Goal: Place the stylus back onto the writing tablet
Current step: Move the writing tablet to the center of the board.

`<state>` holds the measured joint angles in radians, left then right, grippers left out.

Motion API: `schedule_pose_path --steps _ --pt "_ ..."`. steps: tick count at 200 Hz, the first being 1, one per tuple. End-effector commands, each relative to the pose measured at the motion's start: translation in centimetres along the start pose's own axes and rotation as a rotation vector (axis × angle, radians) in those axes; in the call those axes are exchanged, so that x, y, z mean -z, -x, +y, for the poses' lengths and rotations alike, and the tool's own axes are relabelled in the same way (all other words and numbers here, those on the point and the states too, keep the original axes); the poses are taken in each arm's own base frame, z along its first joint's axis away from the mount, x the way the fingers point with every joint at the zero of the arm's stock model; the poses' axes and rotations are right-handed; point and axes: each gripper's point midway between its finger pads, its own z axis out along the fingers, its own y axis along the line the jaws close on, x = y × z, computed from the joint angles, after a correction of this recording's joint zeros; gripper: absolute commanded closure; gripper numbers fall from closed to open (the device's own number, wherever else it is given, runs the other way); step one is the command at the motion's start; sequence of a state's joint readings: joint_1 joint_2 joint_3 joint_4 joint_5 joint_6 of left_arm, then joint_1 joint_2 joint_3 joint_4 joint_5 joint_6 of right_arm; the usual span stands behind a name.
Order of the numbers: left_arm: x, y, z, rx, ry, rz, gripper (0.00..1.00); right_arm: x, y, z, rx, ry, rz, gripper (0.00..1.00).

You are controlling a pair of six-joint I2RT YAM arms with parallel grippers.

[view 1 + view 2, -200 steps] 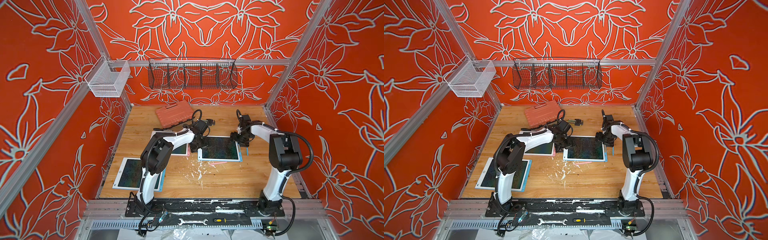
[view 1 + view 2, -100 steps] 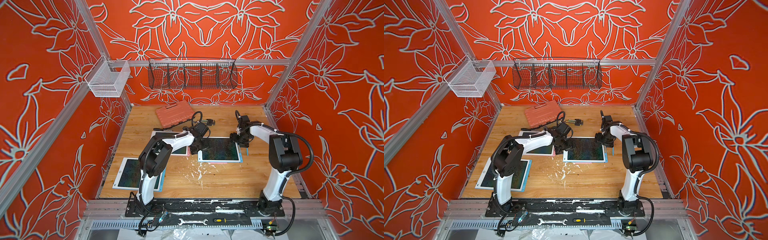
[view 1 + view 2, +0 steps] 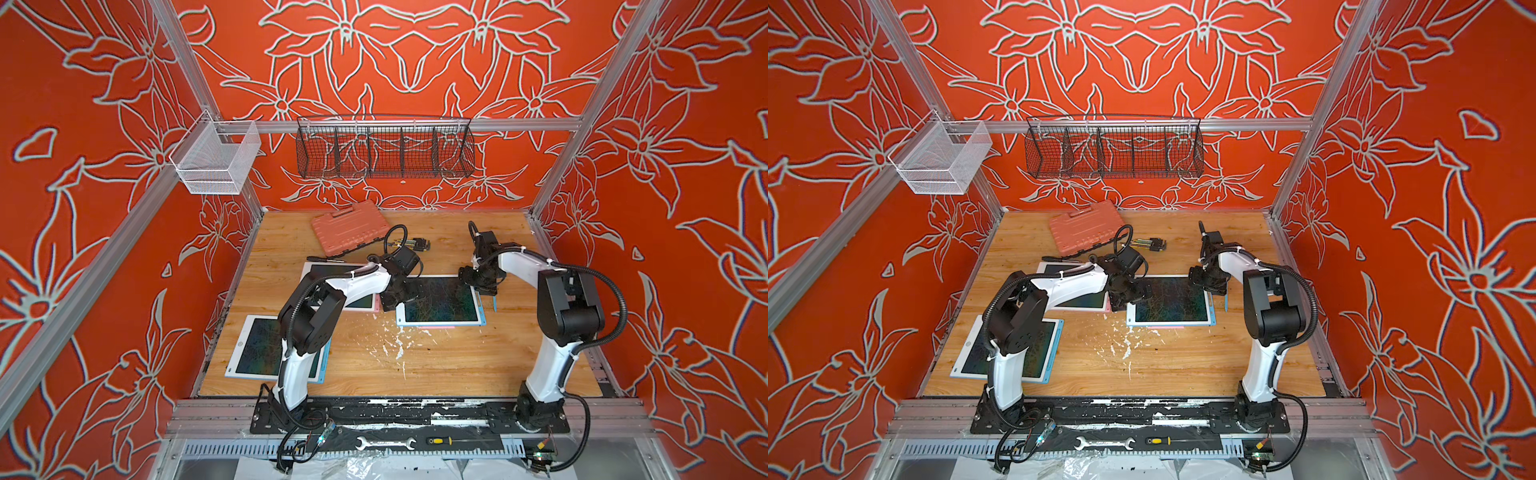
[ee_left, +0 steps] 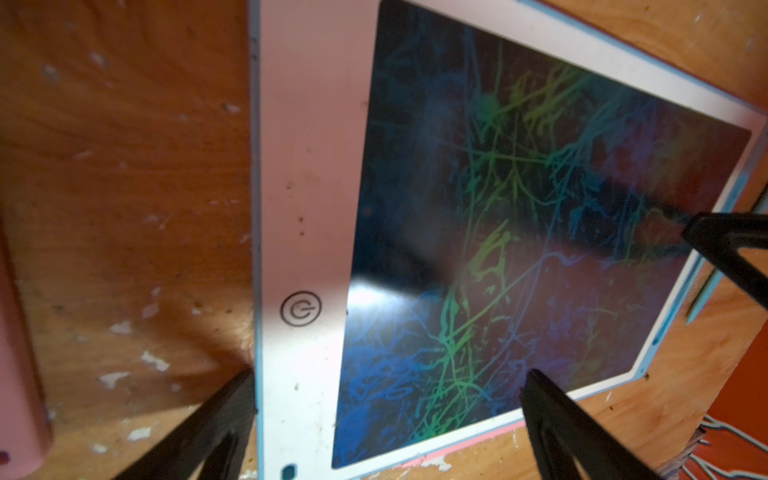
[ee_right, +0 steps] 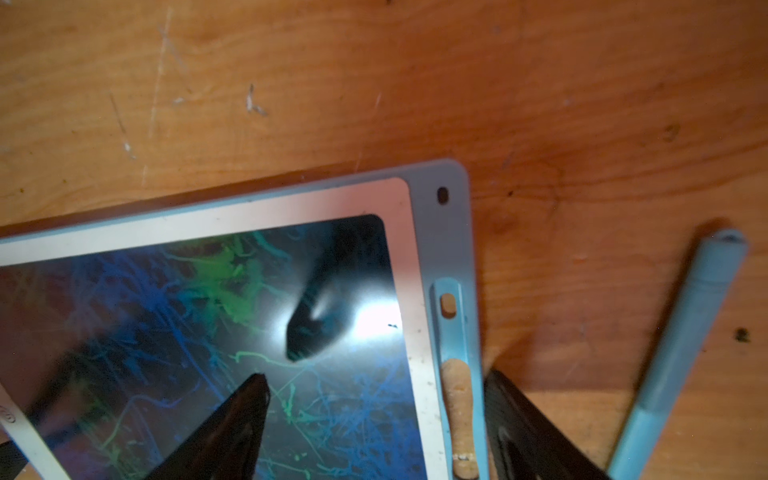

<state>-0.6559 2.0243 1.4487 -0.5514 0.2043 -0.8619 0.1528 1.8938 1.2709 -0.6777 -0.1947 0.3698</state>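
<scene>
Not done tbh: stylus (image 5: pixel 681 345) lay on worktop (image 5: pixel 374 83) beside writing tablet (image 5: pixel 187 332); left pincer (image 4: pixel 388 374), right pincer (image 5: pixel 376 376) both spread, empty.

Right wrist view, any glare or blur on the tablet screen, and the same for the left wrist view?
Right wrist view: bright glare on the writing tablet screen near its corner, a dark reflection beside it; the stylus looks soft. Left wrist view: glare on the screen beside the power symbol; the wood is blurred.
</scene>
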Motion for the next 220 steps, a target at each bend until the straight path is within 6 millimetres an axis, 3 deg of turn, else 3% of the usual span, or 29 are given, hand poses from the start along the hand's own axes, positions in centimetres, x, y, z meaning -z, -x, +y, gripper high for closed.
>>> schedule_pose_path --steps 1,79,143,220 --pt "-2.5 -3.4 1.9 0.030 0.076 0.127 0.03 -0.1 -3.4 2.3 0.026 0.063 0.135 0.14" --pt "-0.2 -2.5 2.5 0.011 0.124 0.089 0.03 2.9 -1.7 2.5 0.056 0.034 0.057 0.06" --pt "2.1 -2.1 1.1 -0.051 0.064 0.049 0.03 4.8 -1.3 1.8 0.045 -0.017 0.028 0.04" --pt "7.2 -1.6 -0.6 -0.180 -0.010 -0.043 0.03 6.9 -2.0 1.3 0.025 -0.027 -0.024 0.03"
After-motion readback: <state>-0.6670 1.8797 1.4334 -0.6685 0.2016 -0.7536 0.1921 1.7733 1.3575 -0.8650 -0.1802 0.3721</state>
